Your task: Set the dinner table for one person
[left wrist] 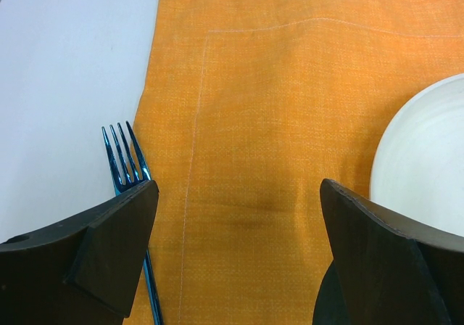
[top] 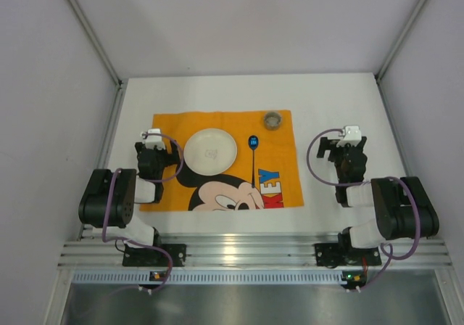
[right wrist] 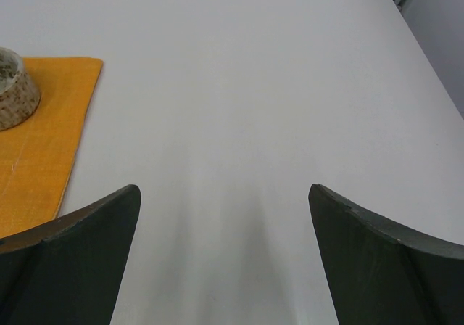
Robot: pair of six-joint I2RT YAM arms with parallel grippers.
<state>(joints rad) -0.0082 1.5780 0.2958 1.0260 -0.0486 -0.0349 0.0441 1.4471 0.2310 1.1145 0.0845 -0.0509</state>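
Ribbed aluminium rail [top: 246, 252] runs along the near edge of the dinner table [top: 348, 100], and both arm bases are bolted to it. This table is a plain matte white top that fills the space between pale walls [top: 43, 85] on the left, the right and the far side.

An orange Mickey Mouse mat [top: 167, 125] lies flat on the table, left of centre, its near edge close to the rail. A round white plate [top: 210, 151] sits on the left half of the mat. Just to the plate's right lies a blue spoon [top: 253, 162], its bowl toward the far edge and its handle toward the near edge. A small speckled cup [top: 272, 120] stands upright near the mat's far right corner. A blue fork [left wrist: 127, 158] lies along the mat's left edge with its tines pointing to the far edge.

The left gripper [left wrist: 239, 194] hangs above the mat's left edge, between fork and plate. Its jaws are spread wide and nothing is between them. The fork's tines show just beside its left finger [left wrist: 109, 245].

The right gripper [right wrist: 225, 194] hangs over bare table to the right of the mat, well apart from the cup. Its jaws are also spread wide and hold nothing.
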